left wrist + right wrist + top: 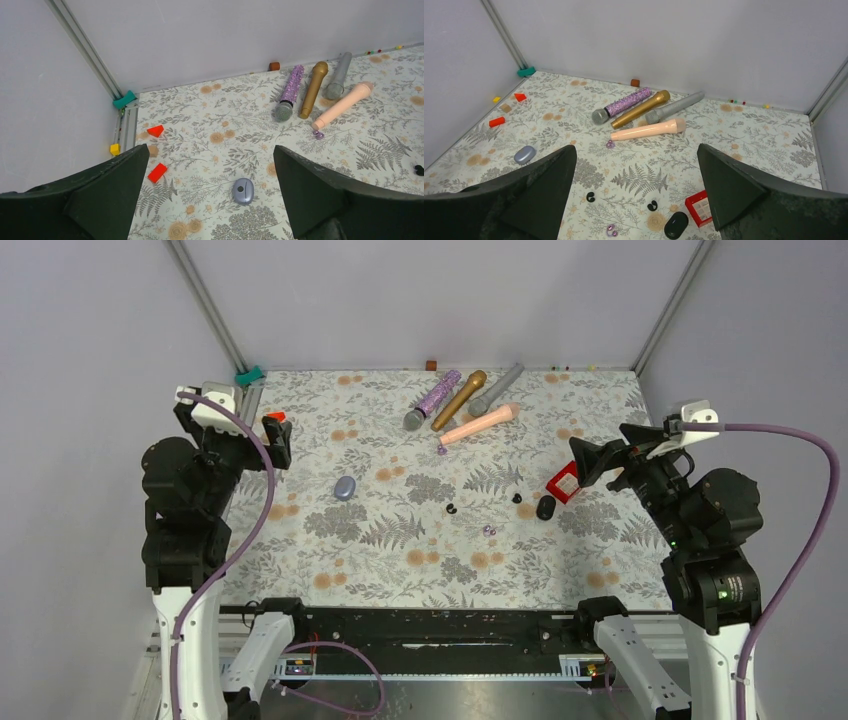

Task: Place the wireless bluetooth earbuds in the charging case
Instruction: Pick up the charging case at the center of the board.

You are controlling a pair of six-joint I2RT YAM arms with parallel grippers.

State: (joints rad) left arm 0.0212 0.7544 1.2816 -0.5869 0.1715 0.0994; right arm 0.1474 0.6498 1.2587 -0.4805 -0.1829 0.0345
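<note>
A lavender oval charging case (344,488) lies left of centre and shows between my left fingers (242,191). A black oval case (546,507) lies right of centre next to a red box (565,483). Two black earbuds (451,508) (517,498) and one purple earbud (489,531) lie between the cases. The other purple earbud (442,450) lies by the pink microphone's tip. My left gripper (209,147) is open and empty, high above the table's left side. My right gripper (635,146) is open and empty, high at the right.
Purple, gold, grey and pink microphones (459,398) lie at the back centre. Small red blocks (157,172) and a yellow block (115,149) sit near the left wall. White walls with metal rails enclose the floral mat.
</note>
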